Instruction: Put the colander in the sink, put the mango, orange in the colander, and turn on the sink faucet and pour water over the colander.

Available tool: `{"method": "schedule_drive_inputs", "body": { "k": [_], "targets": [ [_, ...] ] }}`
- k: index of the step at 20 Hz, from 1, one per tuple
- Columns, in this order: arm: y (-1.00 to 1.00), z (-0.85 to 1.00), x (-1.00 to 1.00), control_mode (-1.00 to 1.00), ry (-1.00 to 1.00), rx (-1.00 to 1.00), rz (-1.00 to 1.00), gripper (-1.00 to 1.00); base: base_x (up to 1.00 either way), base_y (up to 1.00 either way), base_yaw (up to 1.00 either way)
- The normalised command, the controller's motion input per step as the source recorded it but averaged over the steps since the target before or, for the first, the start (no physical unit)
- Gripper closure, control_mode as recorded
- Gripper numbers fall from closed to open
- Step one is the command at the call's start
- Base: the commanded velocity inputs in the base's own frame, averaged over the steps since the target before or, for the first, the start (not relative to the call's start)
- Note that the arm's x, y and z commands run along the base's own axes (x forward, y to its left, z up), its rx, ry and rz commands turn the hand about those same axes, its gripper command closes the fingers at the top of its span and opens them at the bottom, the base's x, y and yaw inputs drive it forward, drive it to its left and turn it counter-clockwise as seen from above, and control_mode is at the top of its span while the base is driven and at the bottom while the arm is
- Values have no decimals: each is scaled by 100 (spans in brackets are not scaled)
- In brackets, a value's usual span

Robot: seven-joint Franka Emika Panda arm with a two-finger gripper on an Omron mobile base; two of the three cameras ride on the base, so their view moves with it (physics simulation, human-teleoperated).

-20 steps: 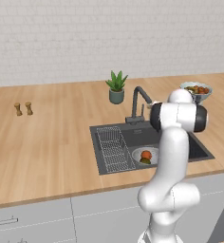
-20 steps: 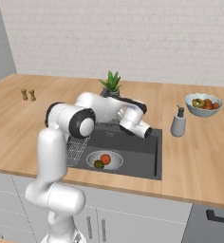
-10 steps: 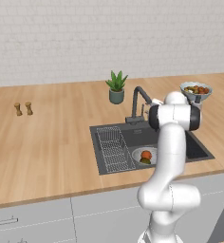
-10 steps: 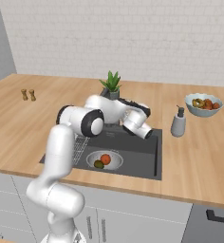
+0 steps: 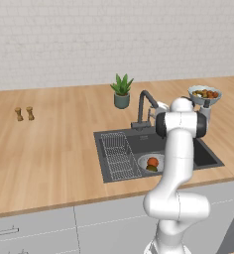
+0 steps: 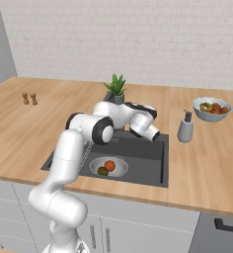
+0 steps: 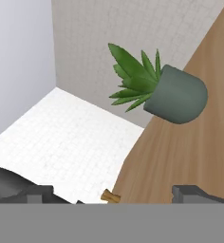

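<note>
Already the shiny silver perforated colander point(image 6: 108, 167) sits in the dark grey recessed sink point(image 6: 143, 159) w/ orange point(image 6: 109, 165) & mango point(image 6: 103, 171) inside, so only the dark gooseneck faucet point(image 5: 143, 106) is left, no water running; claw point(image 7: 113, 195) empty, tips well apart.

The light is bright and even, like daytime. Shadows are soft and faint. The pale wooden surface point(image 5: 54, 144) has no shiny glare. Everything looks a little fuzzy and grainy, not sharp.

Colander point(image 6: 108, 167) in sink point(image 6: 148, 158); plant point(image 6: 116, 89) behind.
</note>
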Motion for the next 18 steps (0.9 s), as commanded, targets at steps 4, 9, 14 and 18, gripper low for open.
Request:
{"method": "schedule_drive_inputs", "body": {
  "k": [4, 9, 14, 18],
  "targets": [
    [0, -20, 9, -100, 0, -13, 0, -100, 0, 0, 0],
    [0, -4, 0, -100, 0, -7, 0, -100, 0, 0, 0],
    [0, 0, 0, -100, 0, 0, 0, -100, 0, 0, 0],
    [0, 0, 0, -100, 0, 0, 0, -100, 0, 0, 0]
  ]
}}
